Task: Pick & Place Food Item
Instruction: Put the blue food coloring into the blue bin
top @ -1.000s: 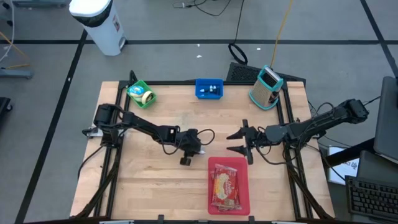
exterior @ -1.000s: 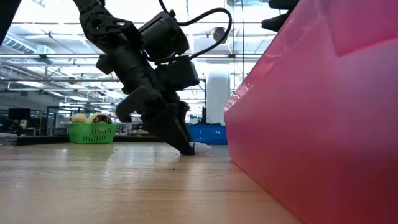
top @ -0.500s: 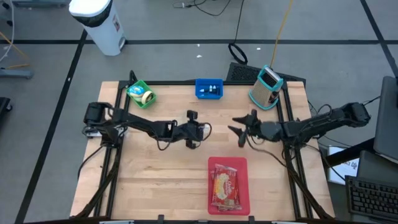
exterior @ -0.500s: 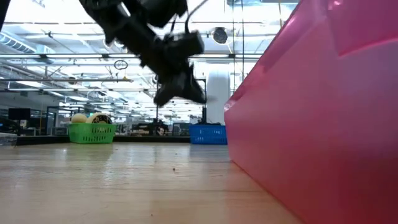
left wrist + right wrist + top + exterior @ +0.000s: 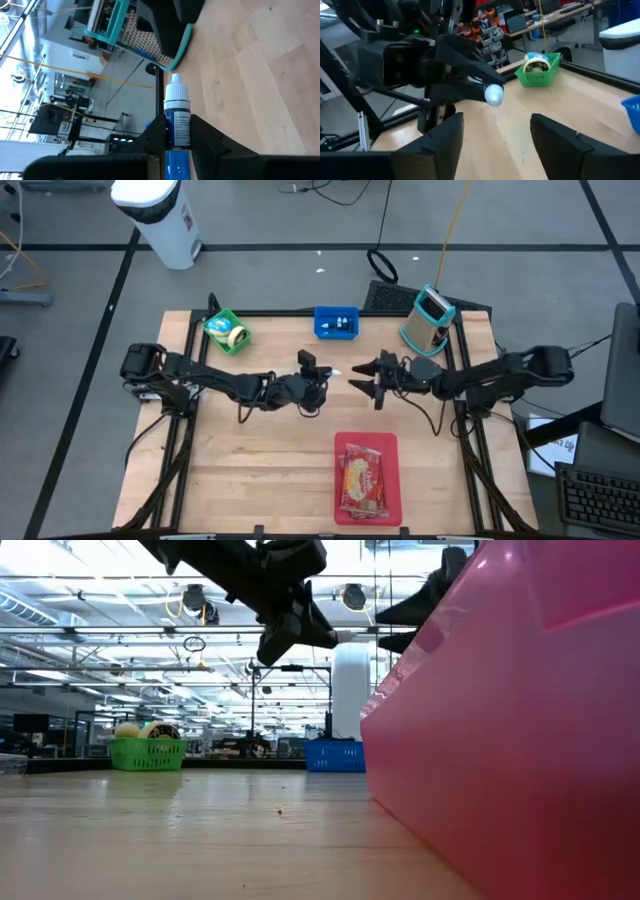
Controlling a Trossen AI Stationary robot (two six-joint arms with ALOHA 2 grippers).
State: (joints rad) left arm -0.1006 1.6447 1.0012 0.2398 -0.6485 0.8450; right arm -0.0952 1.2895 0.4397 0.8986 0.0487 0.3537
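- Your table [image 5: 230,470] carries the pink tray [image 5: 368,477] at its near edge, a food packet [image 5: 363,480] lying inside it.
- Your blue bin [image 5: 336,323] sits at the far edge, well beyond the tray.
- Your left gripper [image 5: 326,373] hangs above the wood, beyond the tray, clamped on a small dropper bottle [image 5: 177,117], white cap pointing outward.
- Your right gripper [image 5: 364,381], beyond the tray too, faces that bottle with fingers [image 5: 442,138] spread, grasping nothing.

Overhead, table-level, two wrist views
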